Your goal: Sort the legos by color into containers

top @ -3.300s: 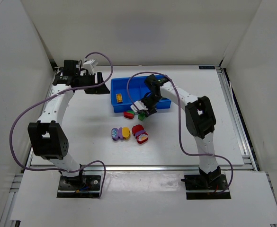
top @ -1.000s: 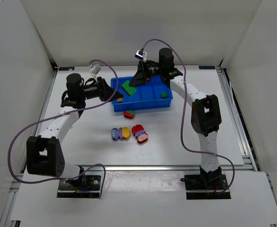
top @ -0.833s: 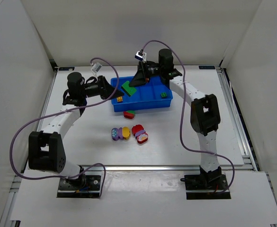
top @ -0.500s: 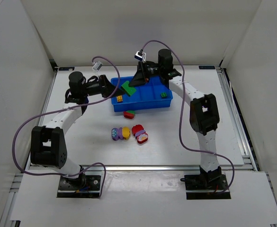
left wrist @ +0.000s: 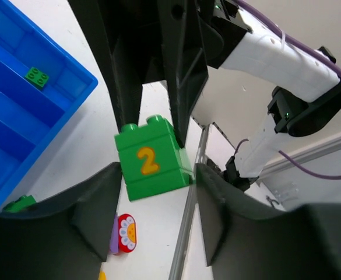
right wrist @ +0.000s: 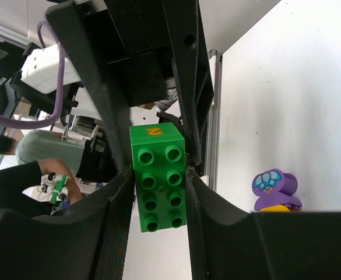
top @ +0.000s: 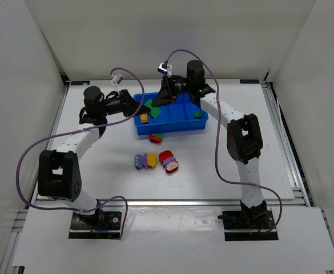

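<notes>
The right tool (right wrist: 158,175) is clamping a green brick (left wrist: 153,158) by its long sides. The brick is glossy, two studs wide and four long, with an orange-yellow "2" printed on one end face. It is hanging over the 9 o'clock end of the blue tray (top: 175,129). The left tool (left wrist: 157,170), pointing toward 3 o'clock, is flanking the same brick; whether its fingers are gripping I cannot tell.

Two bricks are lying in the tray: a yellow-orange brick (top: 144,119) at 9 o'clock and a small green brick (top: 197,114) at 3 o'clock. On the tabletop (top: 195,177), one red-and-green brick (top: 155,137) is sitting just beside the tray's 6 o'clock wall. Farther toward 6 o'clock, a purple-and-yellow clump (top: 145,161) and a red-and-pink clump (top: 168,161) with flower prints are lying side by side; I cannot count their bricks.
</notes>
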### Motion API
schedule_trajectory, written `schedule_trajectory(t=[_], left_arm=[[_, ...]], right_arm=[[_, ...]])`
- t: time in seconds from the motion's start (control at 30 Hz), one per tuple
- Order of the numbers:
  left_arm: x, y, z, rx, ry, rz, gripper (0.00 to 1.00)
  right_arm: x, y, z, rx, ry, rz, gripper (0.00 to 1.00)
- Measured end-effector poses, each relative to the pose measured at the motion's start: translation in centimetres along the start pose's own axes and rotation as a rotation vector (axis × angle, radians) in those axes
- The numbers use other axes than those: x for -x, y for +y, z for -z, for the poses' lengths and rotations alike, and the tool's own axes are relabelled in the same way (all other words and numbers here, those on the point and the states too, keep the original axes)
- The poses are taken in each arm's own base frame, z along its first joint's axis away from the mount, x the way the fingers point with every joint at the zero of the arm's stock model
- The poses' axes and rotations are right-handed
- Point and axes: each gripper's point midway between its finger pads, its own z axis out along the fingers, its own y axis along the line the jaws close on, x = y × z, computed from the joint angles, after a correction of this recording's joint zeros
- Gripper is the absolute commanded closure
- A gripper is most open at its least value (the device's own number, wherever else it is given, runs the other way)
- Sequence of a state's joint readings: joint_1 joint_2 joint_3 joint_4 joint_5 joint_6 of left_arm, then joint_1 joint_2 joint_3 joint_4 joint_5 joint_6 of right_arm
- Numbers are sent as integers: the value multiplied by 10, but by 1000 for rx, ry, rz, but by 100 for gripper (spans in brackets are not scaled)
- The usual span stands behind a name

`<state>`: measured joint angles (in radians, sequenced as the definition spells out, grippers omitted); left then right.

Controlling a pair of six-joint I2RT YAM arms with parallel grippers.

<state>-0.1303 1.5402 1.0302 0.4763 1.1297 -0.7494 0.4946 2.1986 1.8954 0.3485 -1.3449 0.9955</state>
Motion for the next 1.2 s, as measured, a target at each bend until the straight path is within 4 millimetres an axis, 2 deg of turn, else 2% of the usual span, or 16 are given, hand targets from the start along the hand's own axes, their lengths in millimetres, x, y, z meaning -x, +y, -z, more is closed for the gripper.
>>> schedule_trajectory(t=[0.17,0.3,0.37,0.73,0.83,1.03,1.2], left_arm=[[1,3,-1,4,-3,7,51],[2,3,-1,6,-5,13,69],[2,3,-1,8,-5,18,73],[-4,9,-4,41,-19,14,77],[-12,10,0,44,-2,21,78],[-14,12,1,49,5,23,79],[-15,12,1,51,8,17,78]], right_arm=[[0,0,-2,1,-1,9,84],[1,0,-2,1,-4,30,87],[2,0,-2,0,-7,31,87],[6,-8,11,-22,-27,41,89],[14,-16,32,-55,-69,22,89],[31,-32,84,-129,-169,8,89],[27,-48,99,-188,-182,18,90]])
